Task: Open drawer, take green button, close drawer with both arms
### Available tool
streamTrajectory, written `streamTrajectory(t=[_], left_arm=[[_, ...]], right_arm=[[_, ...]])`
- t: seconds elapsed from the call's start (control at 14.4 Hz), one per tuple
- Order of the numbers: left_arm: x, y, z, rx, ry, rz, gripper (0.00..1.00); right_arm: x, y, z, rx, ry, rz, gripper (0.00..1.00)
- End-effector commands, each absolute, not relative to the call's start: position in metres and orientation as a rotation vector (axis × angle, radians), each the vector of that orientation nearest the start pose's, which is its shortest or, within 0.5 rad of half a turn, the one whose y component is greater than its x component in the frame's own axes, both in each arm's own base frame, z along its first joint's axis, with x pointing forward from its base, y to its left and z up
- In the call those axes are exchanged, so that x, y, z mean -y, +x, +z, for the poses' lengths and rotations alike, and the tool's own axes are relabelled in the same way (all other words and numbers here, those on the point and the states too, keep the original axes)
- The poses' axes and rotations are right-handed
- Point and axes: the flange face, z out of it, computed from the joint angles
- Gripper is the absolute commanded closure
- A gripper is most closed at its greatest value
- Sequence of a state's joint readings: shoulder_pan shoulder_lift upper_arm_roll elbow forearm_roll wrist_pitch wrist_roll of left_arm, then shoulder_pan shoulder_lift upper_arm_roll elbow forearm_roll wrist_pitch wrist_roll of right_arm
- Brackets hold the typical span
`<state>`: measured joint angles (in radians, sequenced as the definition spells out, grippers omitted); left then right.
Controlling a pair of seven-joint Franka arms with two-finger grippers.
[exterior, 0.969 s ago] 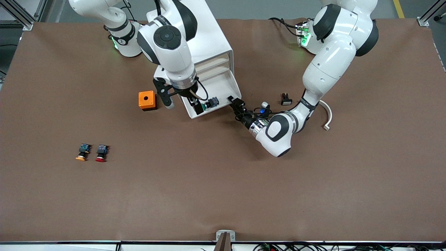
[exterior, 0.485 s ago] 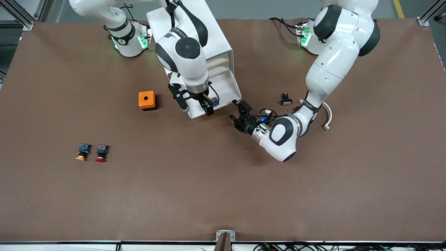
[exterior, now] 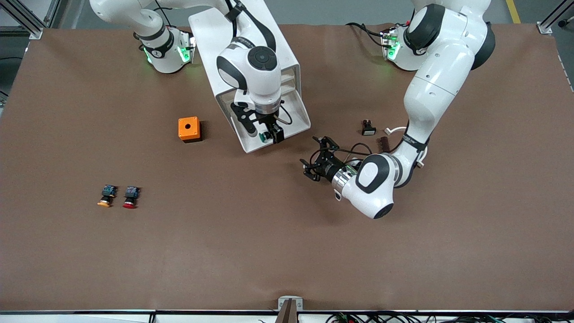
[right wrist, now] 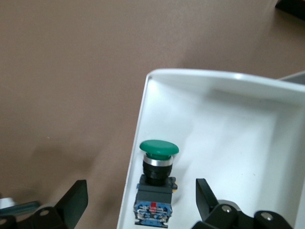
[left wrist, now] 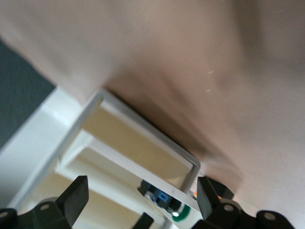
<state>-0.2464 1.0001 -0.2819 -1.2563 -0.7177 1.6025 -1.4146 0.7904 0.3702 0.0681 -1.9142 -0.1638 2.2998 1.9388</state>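
Right under the right pincer [exterior: 262, 133], in the gap between its spread-apart fingers [right wrist: 71, 202]: green pushbutton [right wrist: 157, 181], lying on its side in the pulled-out drawer [right wrist: 143, 114] of the white cabinet [exterior: 210, 36], body tucked close against the drawer's low side wall. Nothing gripped yet, just hovering over it with jaws wide. Looks like the grab step, so a few tips. Come straight down, no sideways drift, since the finger on the wall side has barely any room and could easily land on the rim instead of inside the tray. Might be worth rotating the wrist a touch so that the pads close on the black-and-blue body rather than the round cap, because that domed cap probably slips out of a pinch. Squeeze slowly, then lift straight up until well above the drawer's front lip before heading anywhere. Off to the side of that, toward the left arm's end of the table: left pincer [exterior: 316, 163], also wide open and holding nothing, low over bare brown table [exterior: 269, 246] just beside the drawer's front corner, moving away from it. Best parked close by, out of the lift path, yet handy for pushing the drawer shut afterwards. Well away from both pincers: orange box [exterior: 189, 129] and the yellow-capped button [exterior: 106, 196] next to the red-capped button [exterior: 130, 197], not to be confused with the green one.
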Motion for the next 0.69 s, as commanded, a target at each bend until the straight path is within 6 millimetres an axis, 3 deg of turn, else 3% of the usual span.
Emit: streamTrajectory(t=[0.0,0.07,0.35,0.42,0.62], left_arm=[[0.363,0.596,0.197,1.437,-2.474,1.518,0.00],[0.362,0.600,0.204,1.407,-2.545,1.453,0.00],[0.363,0.613,0.266,1.194,-2.854,1.084,0.00],[0.361,0.615,0.267,1.177,-2.875,1.037,0.00],[0.358,0.623,0.283,1.147,-2.934,0.875,0.00]], right_arm=[[-0.477,0.405,0.286,-1.482,-2.765,-0.223,0.00],[-0.479,0.402,0.282,-1.476,-2.772,-0.237,0.00],[-0.486,0.396,0.268,-1.469,-2.773,-0.237,0.00],[-0.486,0.397,0.269,-1.456,-2.776,-0.246,0.06],[-0.485,0.398,0.269,-1.455,-2.781,-0.251,0.46]])
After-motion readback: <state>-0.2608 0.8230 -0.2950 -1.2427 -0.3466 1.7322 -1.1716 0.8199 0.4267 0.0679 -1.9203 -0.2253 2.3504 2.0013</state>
